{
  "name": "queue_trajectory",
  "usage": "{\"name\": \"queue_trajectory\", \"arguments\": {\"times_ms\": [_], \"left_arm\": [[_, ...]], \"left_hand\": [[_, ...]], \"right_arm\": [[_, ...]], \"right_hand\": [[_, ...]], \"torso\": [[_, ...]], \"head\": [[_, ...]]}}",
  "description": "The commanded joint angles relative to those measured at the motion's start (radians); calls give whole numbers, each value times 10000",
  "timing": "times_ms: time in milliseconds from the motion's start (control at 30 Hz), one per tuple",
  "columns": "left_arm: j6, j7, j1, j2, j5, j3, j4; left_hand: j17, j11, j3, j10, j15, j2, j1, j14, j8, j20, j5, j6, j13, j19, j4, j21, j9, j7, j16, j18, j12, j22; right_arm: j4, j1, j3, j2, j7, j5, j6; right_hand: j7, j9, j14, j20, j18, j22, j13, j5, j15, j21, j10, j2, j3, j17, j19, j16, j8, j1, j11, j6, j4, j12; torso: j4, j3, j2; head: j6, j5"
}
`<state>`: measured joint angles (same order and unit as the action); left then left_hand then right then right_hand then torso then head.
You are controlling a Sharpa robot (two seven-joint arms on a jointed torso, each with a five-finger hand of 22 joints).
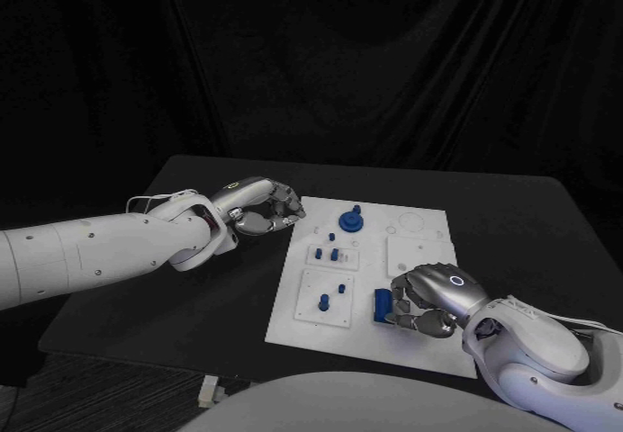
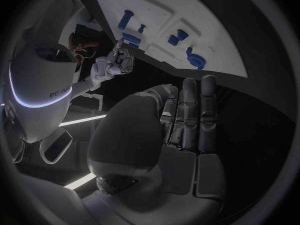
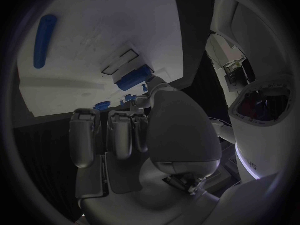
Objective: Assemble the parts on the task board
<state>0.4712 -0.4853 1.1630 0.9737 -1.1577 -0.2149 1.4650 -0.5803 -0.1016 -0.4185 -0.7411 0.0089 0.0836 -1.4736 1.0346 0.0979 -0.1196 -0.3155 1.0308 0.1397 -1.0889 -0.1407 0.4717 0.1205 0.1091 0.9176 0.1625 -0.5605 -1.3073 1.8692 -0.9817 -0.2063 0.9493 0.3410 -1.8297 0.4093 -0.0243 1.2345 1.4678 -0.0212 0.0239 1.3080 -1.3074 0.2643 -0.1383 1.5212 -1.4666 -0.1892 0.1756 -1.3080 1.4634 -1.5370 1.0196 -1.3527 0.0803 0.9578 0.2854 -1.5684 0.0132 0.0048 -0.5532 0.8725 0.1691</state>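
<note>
A: Where's the right hand [image 1: 432, 300]?

B: Low over the near right part of the white task board [image 1: 422, 346], knuckles up, fingers curled down beside a blue rectangular block [image 1: 382, 306] — touching it, it seems, but I cannot tell whether it truly grips it.

A: And the left hand [image 1: 260, 207]?

B: It hangs just off the board's far left corner, over the black table [image 1: 194, 306], fingers curled in, nothing in them.

A: What else is on the board?

B: A round blue knob [image 1: 350, 219] at the far end, small blue pegs [image 1: 334, 255] on the raised plates in the middle — and a long blue rod [image 3: 45, 40] lying flat in the right wrist view
</note>
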Motion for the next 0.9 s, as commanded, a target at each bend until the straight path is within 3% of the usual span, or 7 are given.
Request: {"name": "queue_trajectory", "arguments": {"times_ms": [33,233,500,567,633,833,900], "left_arm": [[-59,-165,-17,1,36,9,19],[-61,-170,-19,3,36,9,17],[-72,-177,-24,-4,36,9,0],[-73,-180,-25,-3,36,8,0],[-71,-181,-25,-1,36,8,0],[-50,-192,-27,20,36,8,6],[-40,-199,-27,25,36,8,8]], "left_hand": [[8,8,-36,-70,69,-113,-19,4,64,19,-63,-15,-8,76,-2,60,17,24,-32,80,30,-355],[8,8,-36,-70,69,-113,-19,4,64,19,-63,-15,-8,76,-2,60,17,24,-32,80,30,-355],[8,8,-36,-70,69,-113,-19,4,64,19,-63,-15,-8,76,-2,60,17,24,-32,80,30,-355],[8,8,-36,-70,69,-113,-19,4,64,19,-63,-15,-8,76,-2,60,17,24,-32,80,30,-355],[8,8,-36,-70,69,-113,-19,4,64,19,-63,-15,-8,76,-2,60,17,24,-32,80,30,-355],[8,8,-36,-70,69,-113,-19,4,64,19,-63,-15,-8,76,-2,60,17,24,-32,80,30,-355],[8,8,-36,-70,69,-113,-19,4,64,19,-63,-15,-8,76,-2,60,17,24,-32,80,30,-355]], "right_arm": [[0,31,-1,-19,128,-90,279],[-5,35,0,-41,226,-90,485],[62,34,2,45,200,-18,958],[140,26,3,152,176,37,1121],[198,7,3,237,166,80,1222],[518,-415,5,780,150,651,1684],[609,-655,5,994,198,859,1739]], "right_hand": [[8,82,879,-64,-96,2440,-2634,-424,-50,-39,-1042,4,-15,-1857,789,-8,94,28,67,127,59,-24],[3,208,880,-60,-97,2441,-2634,-1460,-48,-36,-1042,37,-152,-1858,791,-9,154,411,67,235,86,-24],[-18,192,879,-70,-102,2448,-2634,-2113,-62,-14,-1042,14,-325,-1850,803,-8,-15,1353,90,174,110,-24],[-43,135,881,-95,-106,2454,-2634,-2138,-88,3,-1042,-95,-617,-1861,812,-13,-154,1936,117,82,126,-24],[-74,146,884,-121,-110,2459,-2634,-2113,-117,17,-1042,47,-1222,-1873,818,-19,-187,2031,145,77,131,-24],[-96,206,909,-147,-142,2502,-2634,-2134,-140,139,-1042,141,-1689,-1994,882,-74,-128,2292,160,193,132,-24],[-105,59,912,-157,-153,2516,-2634,-2108,-153,181,-1042,504,-1592,-2007,905,-81,-395,2462,166,6,127,-24]], "torso": [[-1,-2,-2],[-4,1,4],[1,-1,4],[3,-1,4],[5,-2,3],[16,0,2],[19,2,3]], "head": [[2,2],[2,-1],[2,-20],[2,-13],[2,-13],[2,-11],[2,-4]]}}
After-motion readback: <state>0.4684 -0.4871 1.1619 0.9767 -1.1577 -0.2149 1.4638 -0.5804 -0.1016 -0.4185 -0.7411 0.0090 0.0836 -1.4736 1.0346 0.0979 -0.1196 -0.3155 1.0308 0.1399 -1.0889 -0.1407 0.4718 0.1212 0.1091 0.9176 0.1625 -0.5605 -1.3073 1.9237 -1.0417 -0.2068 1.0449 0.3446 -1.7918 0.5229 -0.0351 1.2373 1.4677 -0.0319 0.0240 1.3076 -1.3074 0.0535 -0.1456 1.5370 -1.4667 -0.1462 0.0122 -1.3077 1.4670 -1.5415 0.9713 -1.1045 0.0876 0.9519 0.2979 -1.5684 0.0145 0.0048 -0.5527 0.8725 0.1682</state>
